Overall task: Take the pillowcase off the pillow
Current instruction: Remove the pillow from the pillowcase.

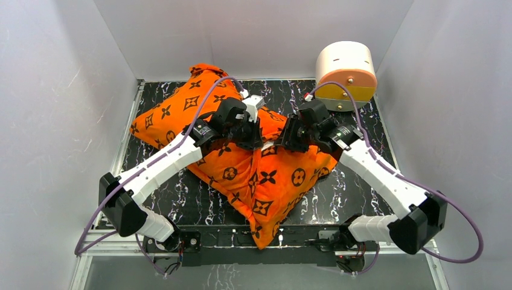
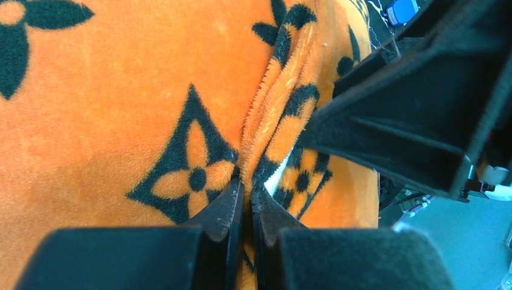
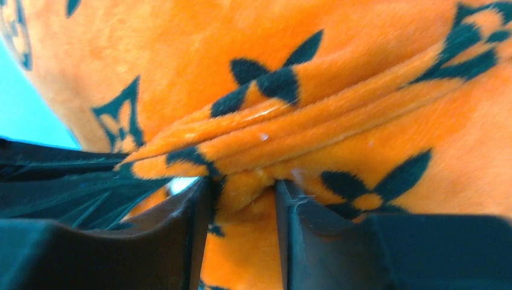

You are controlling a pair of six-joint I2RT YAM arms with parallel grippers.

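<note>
The orange pillowcase point(image 1: 199, 109) with dark flower motifs covers the pillow, which lies diagonally across the table. A thin white sliver of the pillow point(image 2: 273, 181) shows in a gap beside the fold; the rest is hidden inside the case. Both grippers meet over the pillow's middle, at a raised ridge of fabric. My left gripper point(image 1: 256, 142) point(image 2: 247, 194) is shut on a pinched fold of the pillowcase point(image 2: 121, 121). My right gripper point(image 1: 284, 139) point(image 3: 241, 190) faces it, jaws apart, a bunched fold of the pillowcase point(image 3: 338, 121) sitting between its fingers. One right finger point(image 2: 410, 121) shows close in the left wrist view.
A round white box with an orange front point(image 1: 345, 71) stands at the back right corner. The dark marbled table point(image 1: 362, 193) is enclosed by white walls at left, back and right. The pillow's near corner overhangs the arm base rail point(image 1: 302, 237).
</note>
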